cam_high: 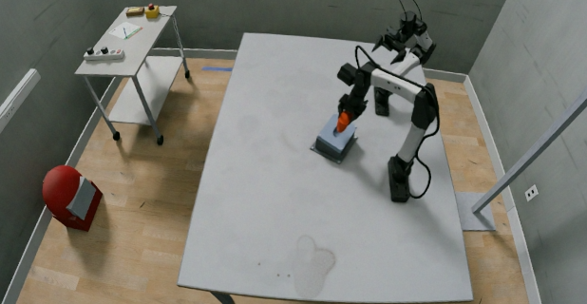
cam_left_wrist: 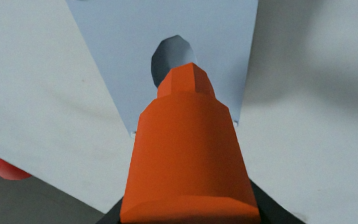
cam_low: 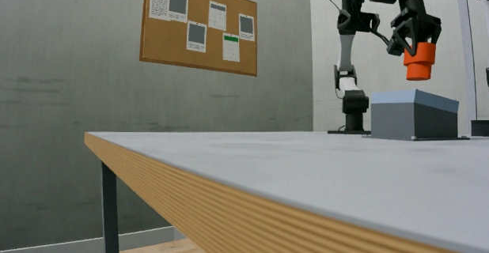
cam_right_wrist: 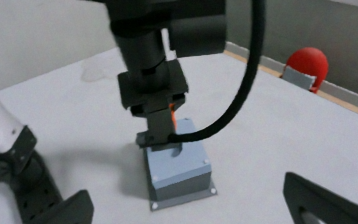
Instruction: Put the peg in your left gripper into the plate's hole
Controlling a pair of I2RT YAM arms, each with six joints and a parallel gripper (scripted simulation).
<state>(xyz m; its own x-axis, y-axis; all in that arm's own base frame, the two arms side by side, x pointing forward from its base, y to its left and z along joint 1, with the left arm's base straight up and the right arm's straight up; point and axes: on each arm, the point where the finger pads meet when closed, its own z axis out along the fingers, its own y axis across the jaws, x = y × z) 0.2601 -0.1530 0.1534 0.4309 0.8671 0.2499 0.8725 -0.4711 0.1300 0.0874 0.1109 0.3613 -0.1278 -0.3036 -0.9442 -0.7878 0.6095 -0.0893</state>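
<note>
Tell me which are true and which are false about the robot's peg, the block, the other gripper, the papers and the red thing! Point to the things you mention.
1. The peg [cam_high: 344,122] [cam_low: 419,58] [cam_left_wrist: 187,155] is orange. True.
2. The peg is all the way in the hole [cam_left_wrist: 169,57]. False: it is held above the block [cam_high: 333,141] [cam_low: 396,118] [cam_left_wrist: 215,45] [cam_right_wrist: 182,167].
3. The right gripper [cam_right_wrist: 185,190] is open. True.
4. The papers [cam_low: 196,36] lie on the floor. False: they are on a brown board [cam_low: 170,53].
</note>
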